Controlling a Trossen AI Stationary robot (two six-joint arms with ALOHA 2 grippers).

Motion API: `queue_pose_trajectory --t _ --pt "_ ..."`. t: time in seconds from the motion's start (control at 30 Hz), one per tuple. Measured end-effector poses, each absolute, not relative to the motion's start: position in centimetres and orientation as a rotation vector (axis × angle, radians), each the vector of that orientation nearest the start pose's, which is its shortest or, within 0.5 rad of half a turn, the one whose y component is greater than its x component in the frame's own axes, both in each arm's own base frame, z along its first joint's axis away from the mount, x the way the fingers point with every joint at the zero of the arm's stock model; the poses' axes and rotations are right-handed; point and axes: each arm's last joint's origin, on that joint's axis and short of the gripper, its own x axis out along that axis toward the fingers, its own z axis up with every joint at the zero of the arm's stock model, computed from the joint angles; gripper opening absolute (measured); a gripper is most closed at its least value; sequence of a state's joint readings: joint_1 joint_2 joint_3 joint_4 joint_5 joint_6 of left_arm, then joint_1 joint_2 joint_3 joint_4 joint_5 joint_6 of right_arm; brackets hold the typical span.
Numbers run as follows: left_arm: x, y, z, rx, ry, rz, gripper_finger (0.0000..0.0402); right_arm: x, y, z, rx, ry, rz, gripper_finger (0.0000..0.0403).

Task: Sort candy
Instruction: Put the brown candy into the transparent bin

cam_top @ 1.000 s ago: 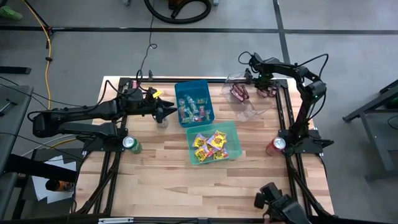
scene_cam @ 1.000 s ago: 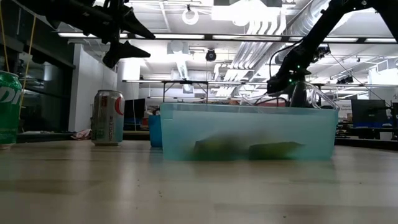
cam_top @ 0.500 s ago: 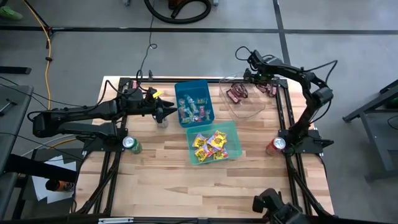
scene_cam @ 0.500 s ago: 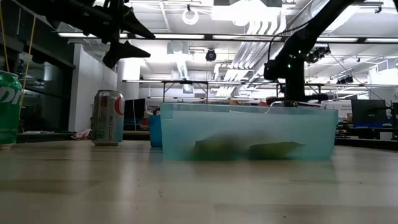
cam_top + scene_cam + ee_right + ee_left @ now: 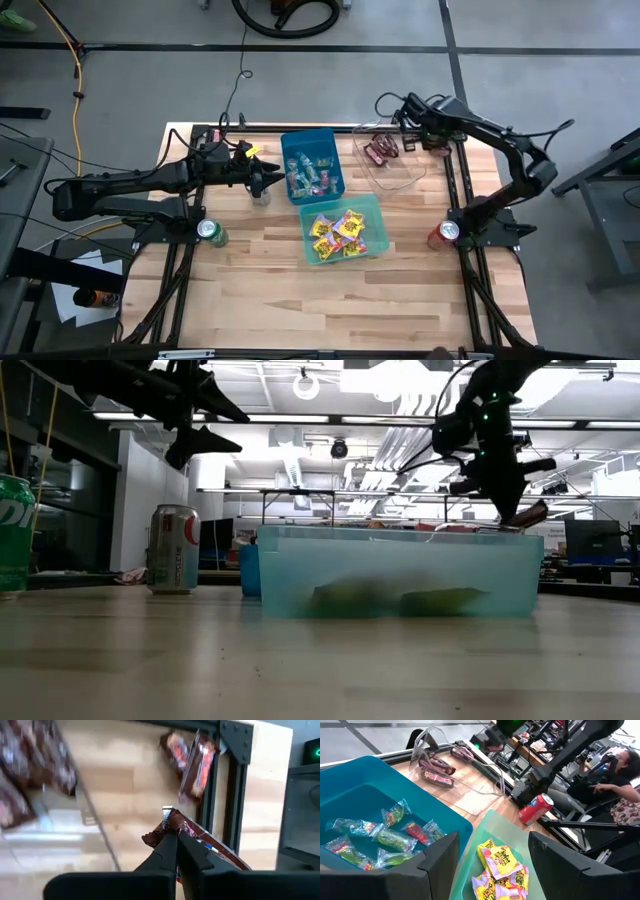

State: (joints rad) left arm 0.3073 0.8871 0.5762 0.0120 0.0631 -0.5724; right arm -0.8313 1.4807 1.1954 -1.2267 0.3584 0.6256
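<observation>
At the far right corner of the counter (image 5: 270,285), the right gripper (image 5: 173,836) has its jaws pressed together on the end of a maroon candy bar (image 5: 210,851), pinching the crimped tip of the wrapper. The rest of the bar trails away from the jaws, hanging free above the wood beside the black frame rail (image 5: 237,795). It looks light and limp: thin crinkly foil around a soft bar, slippery where it is smooth, so the flat sealed end is the sensible place to hold, and the grip there seems thin enough that a quick swing could let it slide out.

Ahead of the jaws, two more maroon bars (image 5: 192,757) lie on the wood against the rail, not yet gathered. To one side of the jaws sits the clear tray (image 5: 392,168), with several maroon bars (image 5: 378,152) already in it.

The left gripper (image 5: 275,180) hovers with jaws spread, holding nothing, just beside the blue bin (image 5: 335,160). Beyond those jaws lie the small green and red sweets (image 5: 395,837) in the blue bin, and nearer, between the fingers, the yellow packets (image 5: 500,865) in the green bin (image 5: 378,215).
</observation>
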Motion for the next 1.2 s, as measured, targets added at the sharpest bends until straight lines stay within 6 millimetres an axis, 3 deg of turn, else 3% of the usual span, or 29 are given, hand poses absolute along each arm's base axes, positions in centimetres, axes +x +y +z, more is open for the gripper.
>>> queue_pose_trajectory --t 0.27,0.47,0.63,0.83,1.0,1.2 --pt "18.9 5.8 26.2 -0.620 0.218 0.321 0.0224 17.9 -17.0 25.5 0.772 1.333 -1.335 0.0000" --pt "18.9 5.8 26.2 -0.621 0.217 0.321 0.0224 17.6 -15.0 22.1 0.802 1.442 -1.322 0.0000" --pt "18.9 5.8 26.2 -0.621 0.217 0.321 0.0224 18.3 -13.7 21.6 0.845 1.353 -1.267 0.0000" --pt "18.9 5.8 26.2 -0.620 0.216 0.323 0.0224 19.5 -12.5 23.5 0.838 1.240 -1.205 0.0000" --pt "18.9 5.8 26.2 -0.621 0.215 0.326 0.0224 18.6 -12.1 25.4 0.799 1.209 -1.226 0.0000" --pt "18.8 5.8 26.2 -0.621 0.212 0.335 0.0224 18.1 -11.8 29.8 0.735 0.945 -1.123 0.0000"
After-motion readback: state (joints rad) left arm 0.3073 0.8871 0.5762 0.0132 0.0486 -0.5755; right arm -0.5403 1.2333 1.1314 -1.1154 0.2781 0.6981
